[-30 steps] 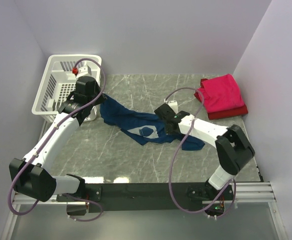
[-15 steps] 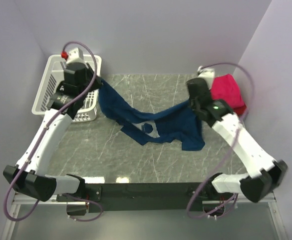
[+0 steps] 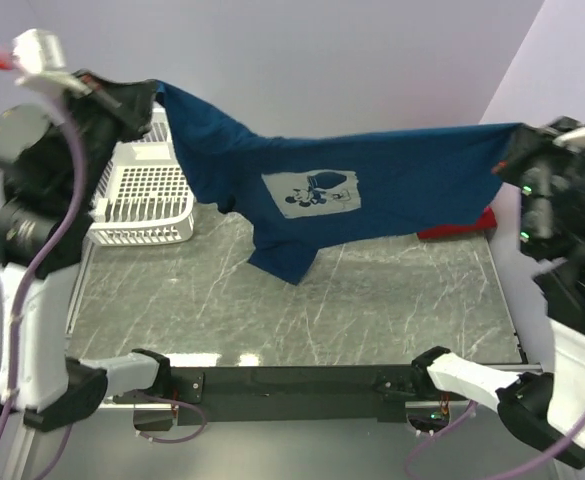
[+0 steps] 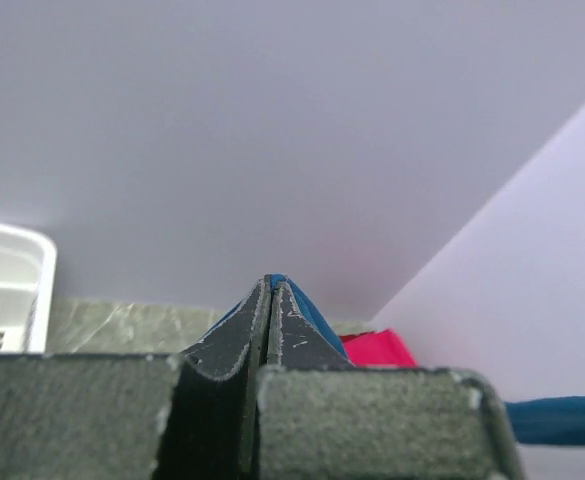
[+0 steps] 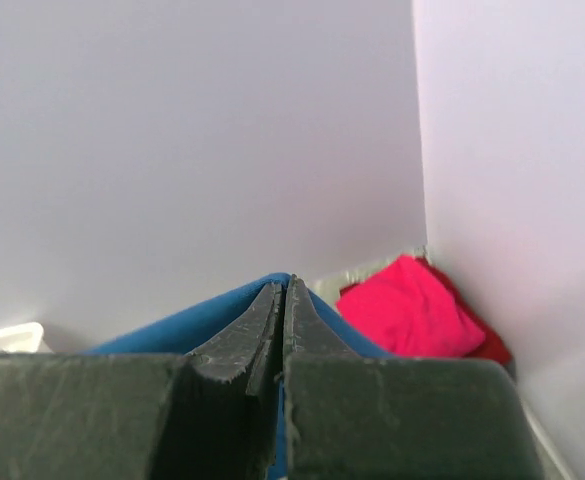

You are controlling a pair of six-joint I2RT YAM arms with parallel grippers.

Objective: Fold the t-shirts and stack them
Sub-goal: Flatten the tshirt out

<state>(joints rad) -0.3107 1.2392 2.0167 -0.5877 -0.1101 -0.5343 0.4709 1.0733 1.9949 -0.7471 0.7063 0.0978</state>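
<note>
Nearest, the grey marbled counter [image 3: 272, 330] no longer carries the large navy blue cloth t-shirt [image 3: 402, 185], which a second ago lay crumpled to the right of the white slotted plastic basket [image 3: 142, 195]. Both arms have since swung up and apart. The shirt now hangs in the air as a stretched sheet, its white-and-navy cartoon print [image 3: 312, 190] facing the overhead camera. One loose part droops towards the counter just right of the basket; whether it touches I cannot tell.

The left pincer [image 3: 144, 92], above the basket, is clamped fully shut on one top corner, with a sliver of blue cloth at the tips in its wrist view. The right pincer [image 3: 510, 152], far to the right of the basket, is closed just as tightly on the opposite corner.

Farthest right of the basket, at the back, the folded pinkish-red t-shirt [image 5: 412, 305] rests on a darker red one [image 3: 457, 231].

The spreading looks done. Laying the shirt flat for folding seems next, and the drooping part may bunch underneath.
</note>
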